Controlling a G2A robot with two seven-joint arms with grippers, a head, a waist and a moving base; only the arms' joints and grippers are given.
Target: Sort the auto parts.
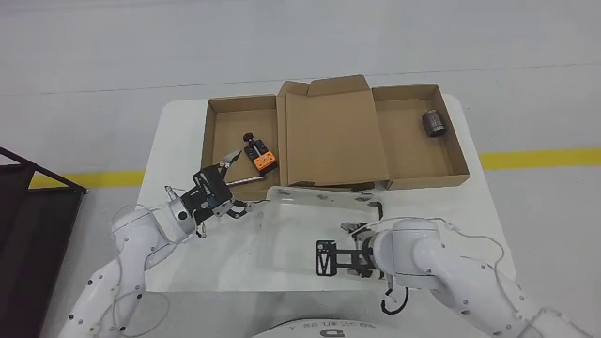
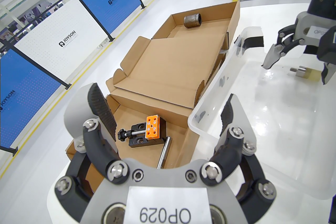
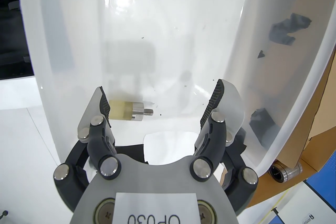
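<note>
Right gripper (image 3: 160, 89) open wide, empty, low inside clear bin (image 3: 262, 25). Rubber bumper (image 3: 128, 110) with screw tip lies flat on bin floor, beside one finger, off middle of gap. Long way runs finger to finger; screw tip points into gap. Right arm nearer. Left gripper (image 2: 162, 97) open, empty, well apart, by cardboard box (image 2: 168, 70). Farther: orange clamp (image 2: 152, 128), metal rod (image 2: 164, 151) in one part; bearing (image 2: 192, 20) in other.

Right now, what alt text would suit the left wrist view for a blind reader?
The left gripper, fingers open, hangs where a cardboard box meets a clear bin. The box's near compartment holds an orange-and-black clamp and a metal rod, its far one a metal cylinder. The right gripper hangs open by a small stud in the bin.
</note>
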